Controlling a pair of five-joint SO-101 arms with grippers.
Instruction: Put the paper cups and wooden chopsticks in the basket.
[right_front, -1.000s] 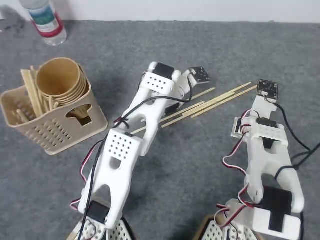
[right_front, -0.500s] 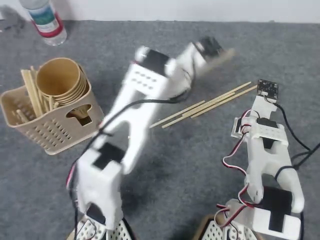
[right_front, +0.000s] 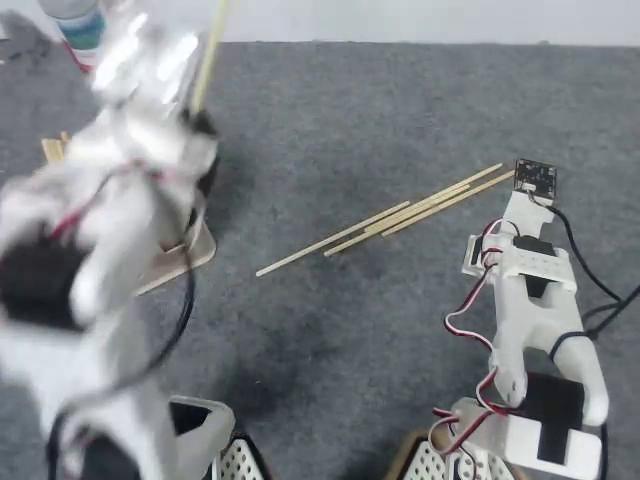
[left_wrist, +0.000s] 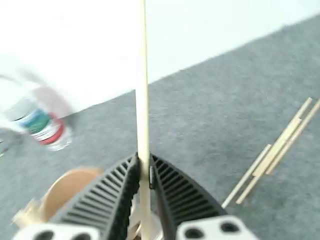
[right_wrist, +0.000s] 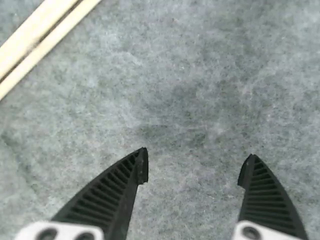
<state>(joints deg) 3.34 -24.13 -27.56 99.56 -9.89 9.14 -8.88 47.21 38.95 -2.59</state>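
My left gripper (left_wrist: 143, 170) is shut on a wooden chopstick (left_wrist: 143, 90) that stands up between its black jaws. In the high view that arm is a blur over the basket (right_front: 190, 250) at the left, with the held chopstick (right_front: 207, 55) pointing up toward the far edge. A paper cup (left_wrist: 67, 187) shows to the left of the jaws in the left wrist view. Several loose chopsticks (right_front: 400, 218) lie in a slanted row on the grey carpet mid-table. My right gripper (right_wrist: 192, 170) hangs open over bare carpet, near the ends of two chopsticks (right_wrist: 40, 35).
A plastic bottle (right_front: 75, 25) with a red and blue label stands at the far left corner, behind the basket. The right arm (right_front: 535, 290) sits at the right side of the carpet. A white wall (left_wrist: 75, 40) borders the far edge.
The left arm has lifted one chopstick from the row and swung it left, from mid-table to above the basket. The right arm has stayed still.
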